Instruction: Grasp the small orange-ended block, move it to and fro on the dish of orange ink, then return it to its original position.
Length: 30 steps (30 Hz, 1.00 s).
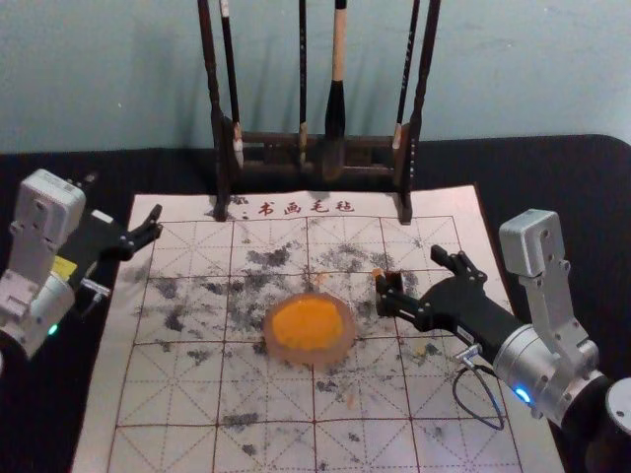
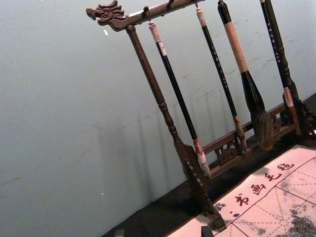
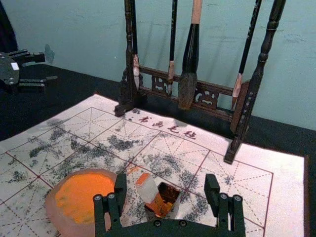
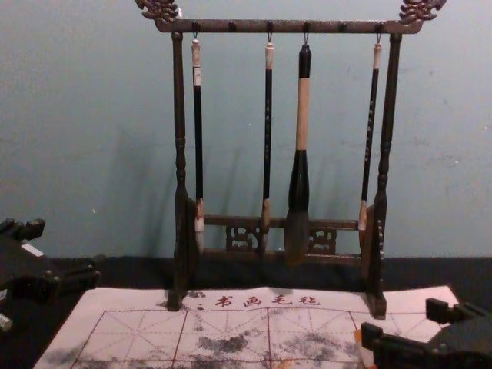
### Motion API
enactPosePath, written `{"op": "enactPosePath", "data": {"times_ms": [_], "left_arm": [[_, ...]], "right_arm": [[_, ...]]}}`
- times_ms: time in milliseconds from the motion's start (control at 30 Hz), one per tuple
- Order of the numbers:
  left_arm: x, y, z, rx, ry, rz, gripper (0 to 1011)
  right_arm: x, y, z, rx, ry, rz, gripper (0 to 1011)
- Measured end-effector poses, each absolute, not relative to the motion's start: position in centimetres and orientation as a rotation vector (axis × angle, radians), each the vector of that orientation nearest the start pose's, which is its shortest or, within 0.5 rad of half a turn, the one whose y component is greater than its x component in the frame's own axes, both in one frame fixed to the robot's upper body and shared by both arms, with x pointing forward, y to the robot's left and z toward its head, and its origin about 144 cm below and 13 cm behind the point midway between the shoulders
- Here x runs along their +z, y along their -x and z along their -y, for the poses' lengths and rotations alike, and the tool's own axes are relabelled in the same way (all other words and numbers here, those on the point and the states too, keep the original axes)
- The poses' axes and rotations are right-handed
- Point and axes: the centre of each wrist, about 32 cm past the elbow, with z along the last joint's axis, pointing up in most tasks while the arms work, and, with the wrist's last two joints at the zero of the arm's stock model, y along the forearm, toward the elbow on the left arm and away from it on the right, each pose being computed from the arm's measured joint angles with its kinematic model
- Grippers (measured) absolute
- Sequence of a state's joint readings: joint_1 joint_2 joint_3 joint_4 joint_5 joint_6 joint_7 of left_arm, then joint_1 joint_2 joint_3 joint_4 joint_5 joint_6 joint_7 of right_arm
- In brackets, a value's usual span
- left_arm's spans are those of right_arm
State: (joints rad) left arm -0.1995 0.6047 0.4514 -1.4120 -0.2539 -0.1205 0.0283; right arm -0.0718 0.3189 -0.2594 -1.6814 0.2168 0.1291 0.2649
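Above mat [image 1: 197, 404], right gripper [image 1: 410, 269] near block [image 3: 147, 188]

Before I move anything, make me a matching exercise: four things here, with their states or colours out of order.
1. Dish
2. Block
3. Thick brush
4. Right gripper

a. Hanging from the rack
b. Open, on the dish's right
c. Holding orange ink
d. White with an orange end

Pairs: 1-c, 2-d, 3-a, 4-b
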Motion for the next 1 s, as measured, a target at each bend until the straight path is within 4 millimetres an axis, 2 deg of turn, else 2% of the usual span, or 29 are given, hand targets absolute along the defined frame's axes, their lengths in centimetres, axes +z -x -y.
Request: {"op": "enactPosePath", "data": {"times_ms": [133,300,400,667,1000], "left_arm": [[114.0,-48.9,-31.0,1.248,-0.304,0.285,1001],[114.0,-48.9,-31.0,1.248,-0.304,0.285,1001],[114.0,-48.9,-31.0,1.248,-0.304,0.285,1001],[114.0,-48.9,-31.0,1.248,-0.304,0.285,1001],[114.0,-48.9,-31.0,1.248,-0.304,0.285,1001]], "right_arm": [[114.1,-42.7,23.1,-1.026,0.175,-0.068,1000],[115.0,-43.3,24.0,-1.086,0.071,0.04,1000],[114.8,-43.9,24.9,-1.16,0.055,0.116,1000],[111.9,-44.6,27.0,-1.265,0.186,0.193,1000],[110.0,-44.4,27.4,-1.218,0.263,0.164,1000]]}}
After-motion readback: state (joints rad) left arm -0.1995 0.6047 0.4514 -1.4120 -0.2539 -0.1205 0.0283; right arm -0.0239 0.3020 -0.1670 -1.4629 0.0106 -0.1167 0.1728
